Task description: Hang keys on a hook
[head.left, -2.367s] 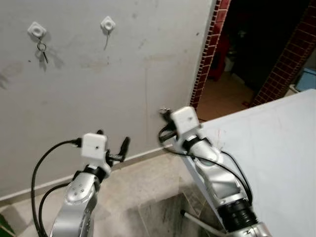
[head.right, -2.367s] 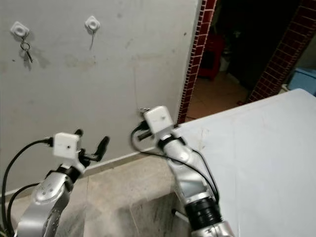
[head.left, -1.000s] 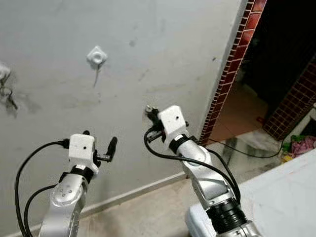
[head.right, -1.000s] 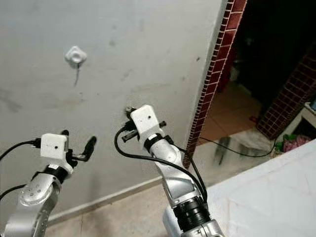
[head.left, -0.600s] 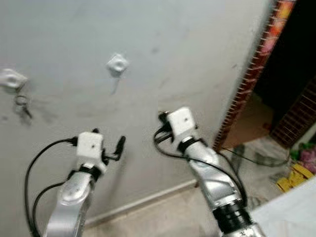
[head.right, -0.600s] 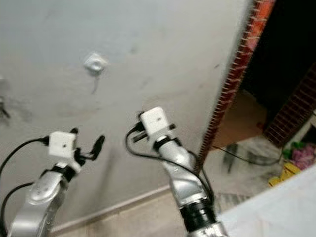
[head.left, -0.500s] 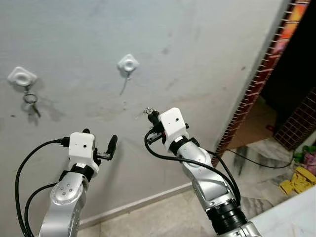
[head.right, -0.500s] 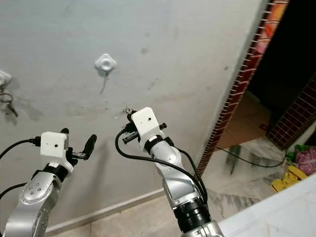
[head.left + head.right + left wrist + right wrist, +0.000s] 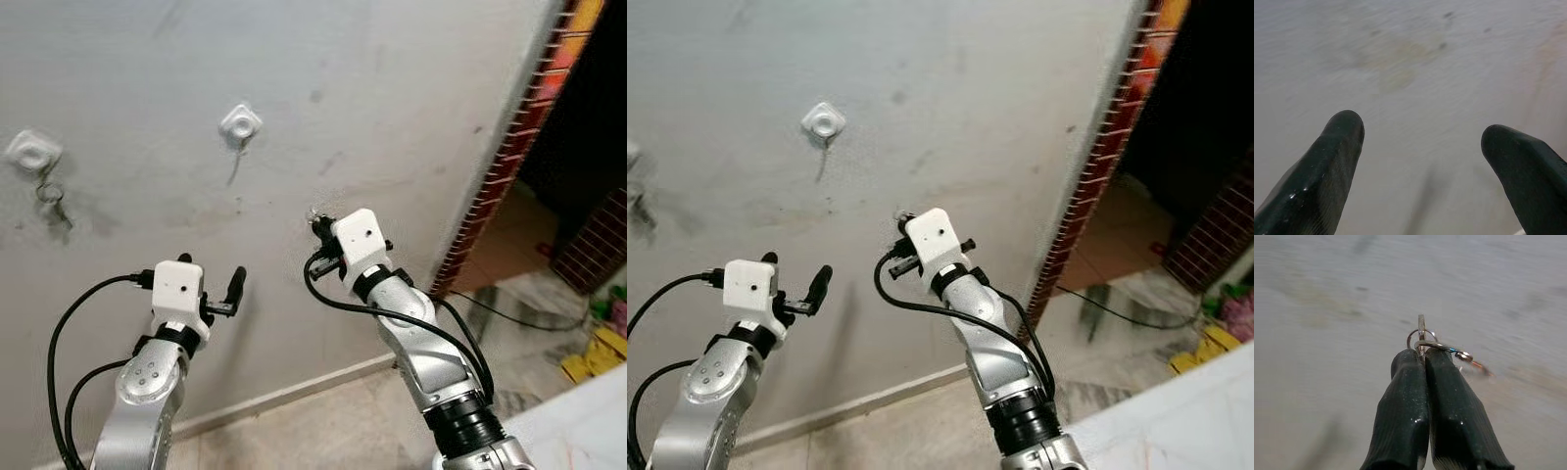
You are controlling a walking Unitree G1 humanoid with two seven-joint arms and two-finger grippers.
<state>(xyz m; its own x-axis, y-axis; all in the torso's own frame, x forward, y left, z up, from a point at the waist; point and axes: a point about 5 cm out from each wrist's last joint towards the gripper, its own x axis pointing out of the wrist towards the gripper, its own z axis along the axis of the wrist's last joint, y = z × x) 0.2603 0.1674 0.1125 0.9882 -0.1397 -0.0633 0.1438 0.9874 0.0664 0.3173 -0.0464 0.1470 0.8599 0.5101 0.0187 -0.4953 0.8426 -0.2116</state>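
1. Head views: the right gripper (image 9: 315, 227) is raised near the wall (image 9: 392, 88), below and right of the empty hook (image 9: 240, 124); the left gripper (image 9: 211, 284) is lower left.
2. Left wrist view: fingers (image 9: 1327, 171) spread wide, holding nothing.
3. Right wrist view: fingers (image 9: 1400, 416) pressed together, pinching the keys (image 9: 1425, 343) at their tips.

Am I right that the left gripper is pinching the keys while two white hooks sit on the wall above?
Not quite: the right gripper pinches the keys, as the right wrist view shows. The left gripper is open and holds nothing. The two hooks are on the wall.
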